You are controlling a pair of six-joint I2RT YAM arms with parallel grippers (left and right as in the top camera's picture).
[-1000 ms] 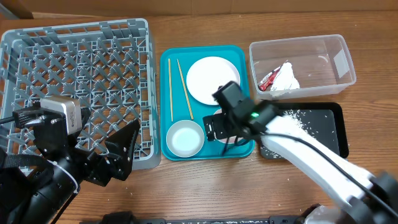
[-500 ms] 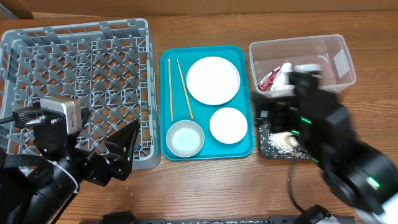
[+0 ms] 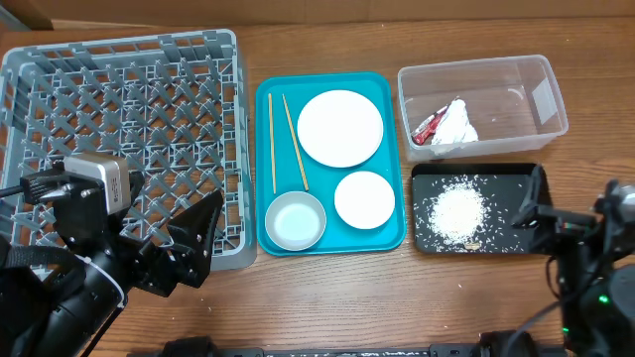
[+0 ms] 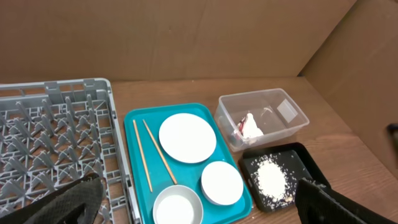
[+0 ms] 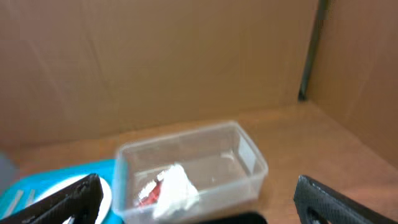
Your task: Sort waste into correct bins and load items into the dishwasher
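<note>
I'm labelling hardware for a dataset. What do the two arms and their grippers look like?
Both arms are black. The left gripper has broad, wedge-shaped black fingers, a boxy grey camera module behind it and black cables. The right gripper has matching black fingers, and a small green light glows on its arm.

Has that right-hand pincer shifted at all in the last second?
Yes. The right pincer swung rightward from over the teal tray; it is now at the right end of the black tray.
</note>
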